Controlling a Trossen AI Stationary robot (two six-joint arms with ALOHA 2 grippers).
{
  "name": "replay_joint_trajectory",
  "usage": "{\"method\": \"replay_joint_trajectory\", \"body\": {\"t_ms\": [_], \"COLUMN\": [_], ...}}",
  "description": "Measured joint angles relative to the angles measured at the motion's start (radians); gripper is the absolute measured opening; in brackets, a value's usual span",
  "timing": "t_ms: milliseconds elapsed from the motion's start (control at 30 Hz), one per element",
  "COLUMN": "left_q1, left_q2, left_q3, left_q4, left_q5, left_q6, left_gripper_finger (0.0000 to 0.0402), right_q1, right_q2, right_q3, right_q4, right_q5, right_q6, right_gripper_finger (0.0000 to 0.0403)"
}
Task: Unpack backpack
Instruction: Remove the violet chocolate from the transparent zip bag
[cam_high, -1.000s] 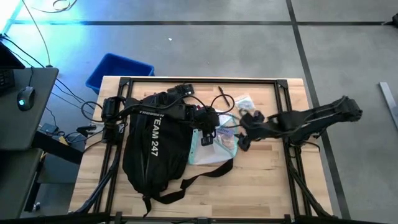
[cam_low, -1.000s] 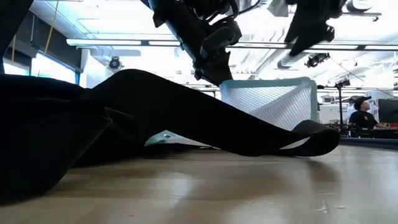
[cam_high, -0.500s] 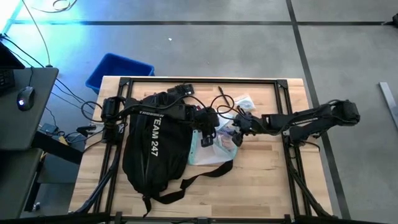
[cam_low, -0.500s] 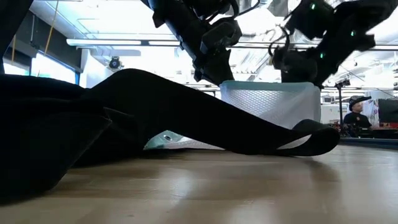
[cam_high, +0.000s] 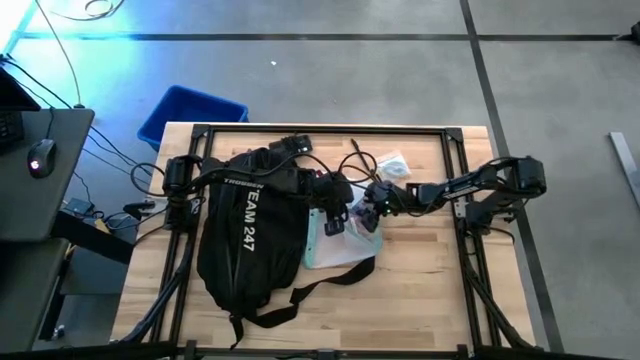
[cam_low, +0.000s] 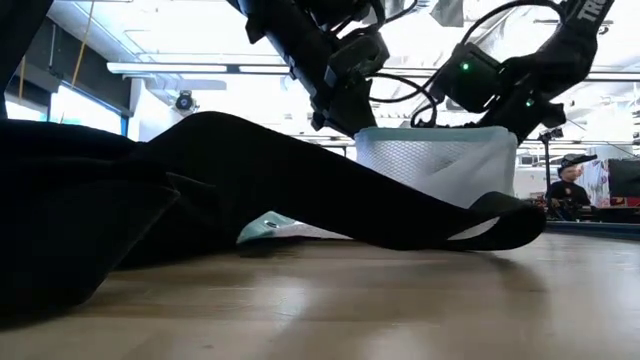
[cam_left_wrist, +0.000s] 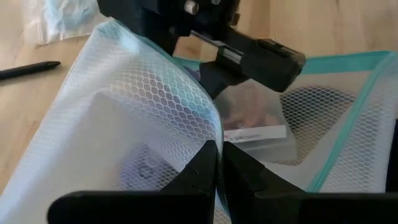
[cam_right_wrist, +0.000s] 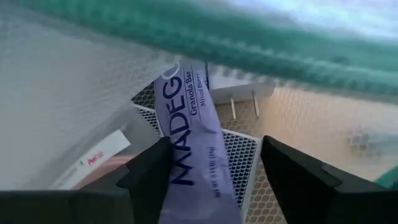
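Your right end effector (cam_right_wrist: 211, 180) has come well down over the last second, from above the pouch to inside the mouth of the mesh zip pouch (cam_high: 345, 235), and its fingers (cam_right_wrist: 149, 177) stand apart either side of a purple granola bar (cam_right_wrist: 193, 162), narrowing but not yet clamped on it. That puts you at the point of pulling an item out of the pouch, so the unpacking looks to be past the bag itself and into its contents. Your left end effector (cam_left_wrist: 217, 165) stays shut on the pouch's teal-edged mesh wall, holding the opening up for the other arm. Beside it, the backpack (cam_high: 245, 235) lies flat on the left half of the desk (cam_high: 430, 290), lettered side up, its strap (cam_low: 400, 215) trailing across the front. Farther back, a clear bag (cam_high: 392, 162) lies on the wood near the far edge.
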Motion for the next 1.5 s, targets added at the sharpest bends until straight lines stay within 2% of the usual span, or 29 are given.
{"method": "replay_joint_trajectory", "body": {"t_ms": [100,233,300,433,533,767,967,1067,1233,1367,1500], "left_q1": [0.0,0.005,0.008,0.016,0.022,0.026,0.026,0.026,0.026,0.024,0.025], "left_q2": [0.0,0.0,0.0,0.0,0.0,0.0,0.0,0.0,0.0,0.0,0.0], "left_q3": [0.0,0.0,0.0,0.0,0.0,0.0,0.0,0.0,0.0,0.0,0.0], "left_q4": [-0.004,-0.004,-0.007,-0.031,-0.047,-0.058,-0.056,-0.055,-0.054,-0.055,-0.054], "left_q5": [-0.001,-0.003,-0.022,-0.076,-0.081,-0.107,-0.107,-0.106,-0.105,-0.104,-0.101], "left_q6": [0.0,0.0,-0.01,-0.041,-0.045,-0.045,-0.053,-0.053,-0.053,-0.053,-0.053], "left_gripper_finger": [0.0,0.0,0.0,0.0,0.0,0.0,0.0,0.0,0.0,0.0,0.0], "right_q1": [0.004,0.005,0.006,0.006,0.005,0.006,0.006,0.004,-0.034,-0.152,-0.285], "right_q2": [-0.008,-0.032,-0.062,-0.196,-0.318,-0.601,-0.822,-0.887,-0.882,-0.783,-0.608], "right_q3": [-0.001,-0.003,-0.006,-0.007,-0.006,-0.006,-0.001,0.026,0.082,0.075,0.07], "right_q4": [-0.005,-0.021,-0.046,-0.119,-0.258,-0.621,-0.655,-0.662,-0.653,-0.655,-0.59], "right_q5": [0.01,0.004,-0.002,0.002,-0.012,-0.186,-0.303,-0.281,-0.073,-0.036,-0.025], "right_q6": [0.051,0.083,0.094,0.132,0.136,0.229,0.328,0.358,0.361,0.345,0.314], "right_gripper_finger": [0.0165,0.0054,0.0017,0.0018,0.001,0.0006,0.0006,0.0006,0.0005,0.0005,0.0005]}}
